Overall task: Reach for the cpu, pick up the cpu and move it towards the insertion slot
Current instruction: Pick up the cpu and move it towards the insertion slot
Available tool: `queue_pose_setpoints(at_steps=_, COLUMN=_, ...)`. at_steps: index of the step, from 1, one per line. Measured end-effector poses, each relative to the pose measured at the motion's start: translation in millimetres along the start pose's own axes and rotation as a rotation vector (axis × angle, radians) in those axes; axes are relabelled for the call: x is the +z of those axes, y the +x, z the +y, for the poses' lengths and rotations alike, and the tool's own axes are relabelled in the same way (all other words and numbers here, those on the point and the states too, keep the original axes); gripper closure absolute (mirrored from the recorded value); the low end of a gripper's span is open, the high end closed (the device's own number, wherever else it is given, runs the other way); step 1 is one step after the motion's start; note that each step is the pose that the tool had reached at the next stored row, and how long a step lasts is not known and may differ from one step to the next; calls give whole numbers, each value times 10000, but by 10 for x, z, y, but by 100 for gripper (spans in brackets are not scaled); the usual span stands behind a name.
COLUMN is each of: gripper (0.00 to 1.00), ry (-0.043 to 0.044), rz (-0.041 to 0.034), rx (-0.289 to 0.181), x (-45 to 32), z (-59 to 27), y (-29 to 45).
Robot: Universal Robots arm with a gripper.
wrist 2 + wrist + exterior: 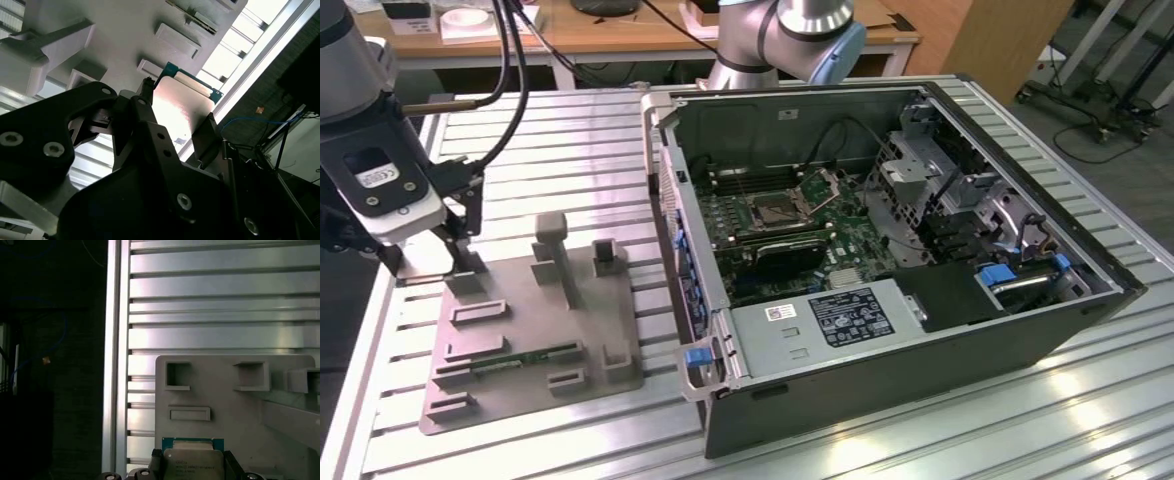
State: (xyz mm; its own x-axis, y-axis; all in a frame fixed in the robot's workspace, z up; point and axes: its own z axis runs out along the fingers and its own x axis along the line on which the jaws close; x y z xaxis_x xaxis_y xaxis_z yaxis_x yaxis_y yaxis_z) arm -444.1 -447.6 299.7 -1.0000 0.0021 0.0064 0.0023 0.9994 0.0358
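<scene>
At a corner of the grey fixture tray [520,300], the pincer [176,104] grips the cpu [192,462] by opposite edges.

A grey moulded fixture plate [607,345] holding a thin green memory stick [520,361] lies on a ribbed aluminium tabletop [921,445], beside an open dark computer case [1041,335].

The exterior view looks down on the whole bench [987,420]; both wrist views sit close, sharing the cpu [180,107] [192,462] and grey tray [225,405].
</scene>
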Motion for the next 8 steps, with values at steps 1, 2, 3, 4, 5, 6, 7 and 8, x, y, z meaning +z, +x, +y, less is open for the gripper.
queue_pose_setpoints(at_steps=1, gripper=45, ry=-1, rz=-1, rx=0, x=-7, z=0, y=0)
queue_pose_setpoints(at_steps=2, gripper=45, ry=-1, rz=0, rx=0, x=-15, z=1, y=0)
queue_pose_setpoints(at_steps=3, gripper=45, ry=0, rz=0, rx=0, x=-23, z=1, y=0)
queue_pose_setpoints(at_steps=4, gripper=45, ry=0, rz=0, rx=0, x=-31, z=1, y=0)
queue_pose_setpoints(at_steps=5, gripper=45, ry=0, rz=1, rx=1, x=-38, z=2, y=1)
queue_pose_setpoints(at_steps=6, gripper=45, ry=0, rz=0, rx=0, x=-43, z=2, y=0)
queue_pose_setpoints(at_steps=7, gripper=45, ry=-1, rz=0, rx=0, x=-50, z=2, y=1)
queue_pose_setpoints(at_steps=8, gripper=45, ry=0, rz=1, rx=0, x=-57, z=2, y=0)
